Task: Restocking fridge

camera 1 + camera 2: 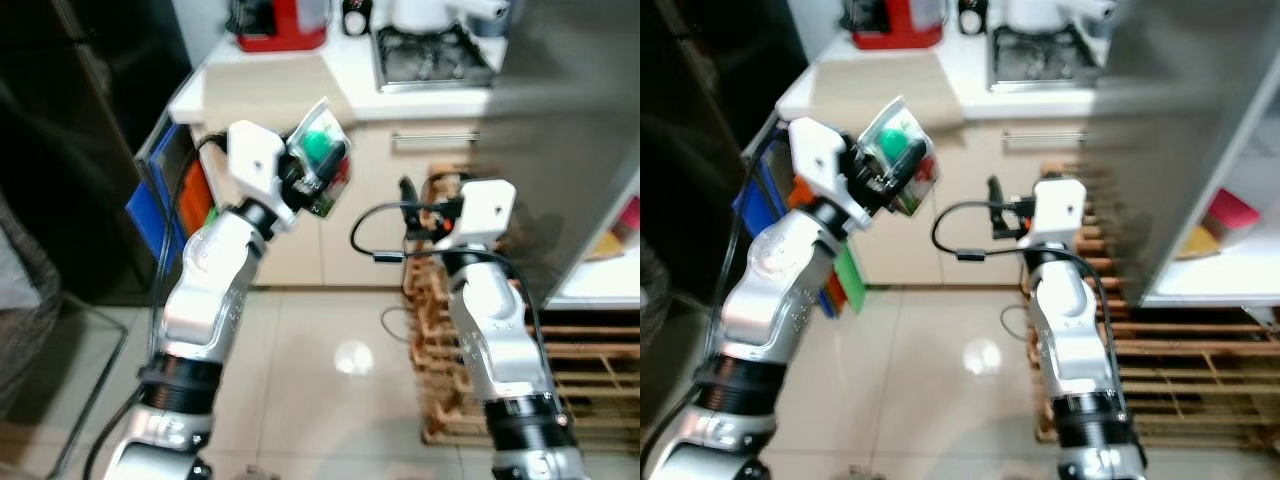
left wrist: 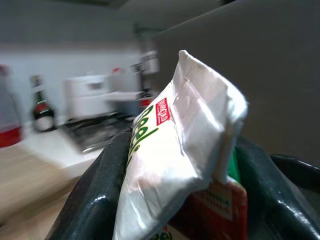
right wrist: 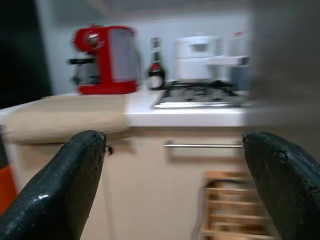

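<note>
My left gripper point(image 1: 325, 165) is raised in front of the counter and shut on a white food packet point(image 1: 322, 150) with green and red print. In the left wrist view the white crinkled packet point(image 2: 175, 150) with a red label sits clamped between the two black fingers point(image 2: 95, 200). My right gripper point(image 1: 408, 195) is held lower, to the right, with its fingers point(image 3: 60, 185) wide apart and nothing between them. The fridge's grey side wall rises at the right, with a white fridge shelf point(image 1: 1230, 270) behind it.
A white counter point(image 1: 290, 90) holds a red coffee machine point(image 1: 280, 22), a dark bottle point(image 3: 156, 62) and a stove top point(image 1: 430, 55). Beige cabinets point(image 1: 380, 200) stand under it. A wooden pallet point(image 1: 590, 370) lies on the tiled floor at right. Blue and orange items point(image 1: 165, 195) lean at left.
</note>
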Controlling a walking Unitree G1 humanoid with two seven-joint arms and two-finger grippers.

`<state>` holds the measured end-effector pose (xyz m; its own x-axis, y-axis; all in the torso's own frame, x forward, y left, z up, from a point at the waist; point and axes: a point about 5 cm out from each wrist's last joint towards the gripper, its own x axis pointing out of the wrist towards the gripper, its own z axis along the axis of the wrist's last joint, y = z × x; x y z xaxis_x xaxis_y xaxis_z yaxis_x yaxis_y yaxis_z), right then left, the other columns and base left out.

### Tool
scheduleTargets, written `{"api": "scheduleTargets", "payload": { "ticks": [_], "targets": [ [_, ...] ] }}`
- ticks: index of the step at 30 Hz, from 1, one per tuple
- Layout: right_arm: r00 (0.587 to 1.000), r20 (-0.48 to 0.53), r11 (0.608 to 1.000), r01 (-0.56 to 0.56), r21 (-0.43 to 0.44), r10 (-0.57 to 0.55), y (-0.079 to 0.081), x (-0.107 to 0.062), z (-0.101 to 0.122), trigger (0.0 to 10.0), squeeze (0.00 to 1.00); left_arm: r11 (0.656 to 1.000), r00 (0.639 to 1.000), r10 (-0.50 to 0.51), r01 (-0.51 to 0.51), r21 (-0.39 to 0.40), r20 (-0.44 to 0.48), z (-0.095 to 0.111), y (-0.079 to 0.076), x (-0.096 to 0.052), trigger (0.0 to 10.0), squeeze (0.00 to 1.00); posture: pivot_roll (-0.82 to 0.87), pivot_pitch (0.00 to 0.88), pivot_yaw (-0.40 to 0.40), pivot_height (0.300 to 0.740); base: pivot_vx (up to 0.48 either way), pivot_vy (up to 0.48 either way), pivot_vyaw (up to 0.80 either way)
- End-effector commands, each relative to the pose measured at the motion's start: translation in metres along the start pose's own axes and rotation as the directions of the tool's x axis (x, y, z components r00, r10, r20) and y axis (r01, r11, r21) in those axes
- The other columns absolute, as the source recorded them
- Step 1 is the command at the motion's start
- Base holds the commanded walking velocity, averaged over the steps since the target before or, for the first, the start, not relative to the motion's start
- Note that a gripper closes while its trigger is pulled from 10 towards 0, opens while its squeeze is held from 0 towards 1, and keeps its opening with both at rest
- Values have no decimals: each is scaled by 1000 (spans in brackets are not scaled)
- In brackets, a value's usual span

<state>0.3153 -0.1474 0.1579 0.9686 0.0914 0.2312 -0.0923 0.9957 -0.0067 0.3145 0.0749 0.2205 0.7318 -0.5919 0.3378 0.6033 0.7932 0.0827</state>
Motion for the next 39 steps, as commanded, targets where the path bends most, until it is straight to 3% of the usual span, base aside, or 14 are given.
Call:
{"api": "scheduleTargets", "payload": {
  "ticks": [1, 28, 35, 39],
  "targets": [
    [1000, 13, 1000, -27, 8, 27, 9, 2, 4, 10000, 0, 1000, 1000, 3, -4, 31, 16, 6, 6, -4, 10000, 0, -90, 0, 94, 740, 0, -416, 0],
    [999, 16, 1000, -30, 3, 30, 8, 5, 2, 10000, 0, 999, 1000, -23, 24, 35, -9, 4, 8, -3, 10000, 0, -93, 0, 103, 740, 49, -425, 0],
    [1000, 14, 999, 13, -30, -12, -5, 1, 2, 10000, 0, 1000, 1000, 9, -9, 6, 7, 5, 12, -3, 10000, 0, -94, 0, 96, 740, 284, -124, 0],
    [994, -13, 987, 109, -120, -111, -28, -6, -3, 10000, 0, 1000, 1000, 11, -11, 0, 12, 5, 11, -2, 10000, 0, -99, 0, 92, 740, 0, 0, 0]
  ]
}}
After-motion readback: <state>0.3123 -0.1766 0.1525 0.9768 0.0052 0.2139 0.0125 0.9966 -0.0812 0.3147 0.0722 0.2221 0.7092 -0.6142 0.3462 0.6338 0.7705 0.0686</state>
